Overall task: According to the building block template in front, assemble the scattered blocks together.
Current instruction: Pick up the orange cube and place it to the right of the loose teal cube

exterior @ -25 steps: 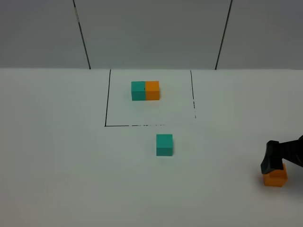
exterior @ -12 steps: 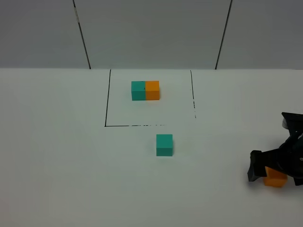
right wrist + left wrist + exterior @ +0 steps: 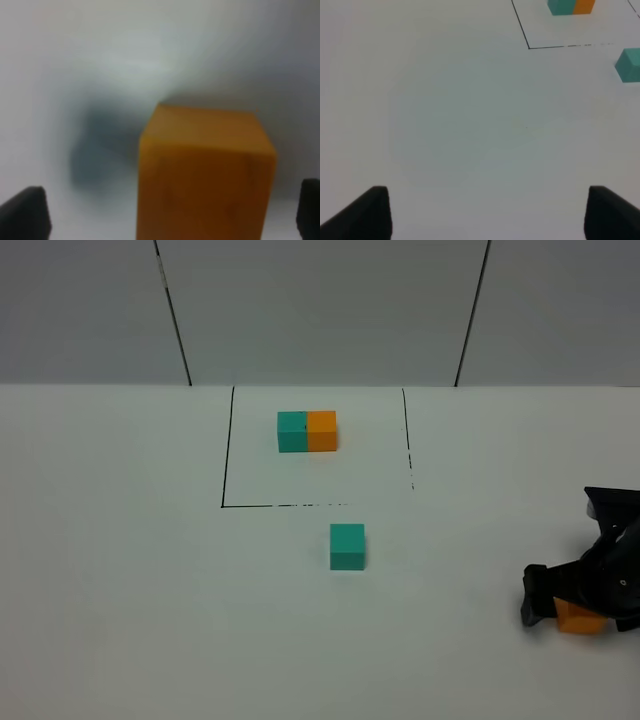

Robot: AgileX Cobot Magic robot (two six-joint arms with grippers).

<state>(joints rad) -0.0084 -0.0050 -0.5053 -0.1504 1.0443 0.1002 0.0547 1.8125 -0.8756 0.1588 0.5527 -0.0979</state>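
The template [image 3: 307,431], a teal cube joined to an orange cube, sits inside the black-lined square at the back; it also shows in the left wrist view [image 3: 571,6]. The loose teal cube [image 3: 347,546] lies just in front of the square and shows in the left wrist view [image 3: 630,65]. The loose orange cube [image 3: 578,619] lies at the far right. My right gripper [image 3: 580,608] is low around it. In the right wrist view the orange cube [image 3: 205,170] stands between the spread fingertips of my right gripper [image 3: 167,215], apart from both. My left gripper [image 3: 487,215] is open and empty over bare table.
The white table [image 3: 140,570] carries a black-lined square [image 3: 224,465] at the back. A grey wall with two dark seams stands behind it. The orange cube lies near the right edge of the view.
My right gripper has come down around the orange cube, its near finger shifting left. The cubes have not moved.
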